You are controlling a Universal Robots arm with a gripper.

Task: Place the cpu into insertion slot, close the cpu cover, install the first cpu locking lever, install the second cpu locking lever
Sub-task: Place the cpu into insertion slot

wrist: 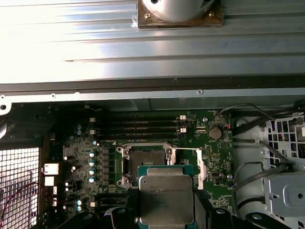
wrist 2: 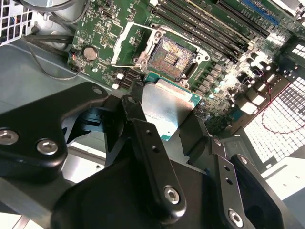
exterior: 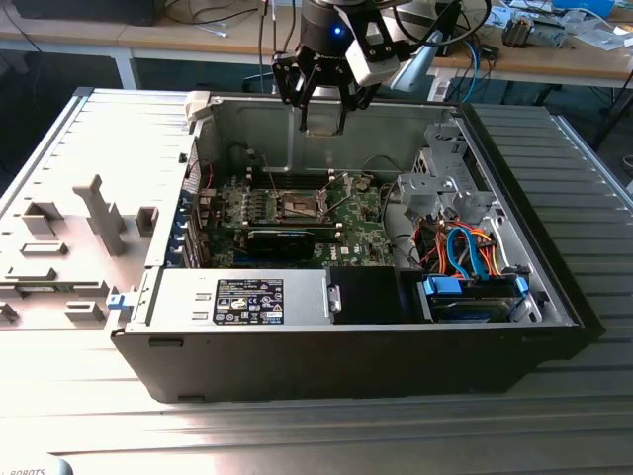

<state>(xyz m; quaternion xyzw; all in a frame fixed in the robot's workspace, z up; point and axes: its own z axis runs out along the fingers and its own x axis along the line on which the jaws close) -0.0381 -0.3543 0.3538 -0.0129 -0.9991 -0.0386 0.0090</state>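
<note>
My gripper (exterior: 321,117) hangs above the open computer case (exterior: 554,297), over its back wall. It is shut on the cpu (wrist 2: 167,107), a flat silver-topped chip with a green edge, held by two opposite sides; the chip also faces the first wrist view (wrist: 166,198). Below it on the green board lies the insertion slot (exterior: 297,205), open, its dark contact field bare in both wrist views (wrist 2: 171,57) (wrist: 144,160). The cpu cover (wrist 2: 125,44) is swung up beside the slot, its silver frame standing at one side (wrist: 200,167).
Long black memory slots (wrist: 138,126) run beside the socket. A black card (exterior: 282,240), a labelled power supply (exterior: 247,297), a metal drive cage (exterior: 445,188) and coloured cables (exterior: 465,247) fill the case. Grey fixtures (exterior: 99,213) stand on the table at the exterior view's left.
</note>
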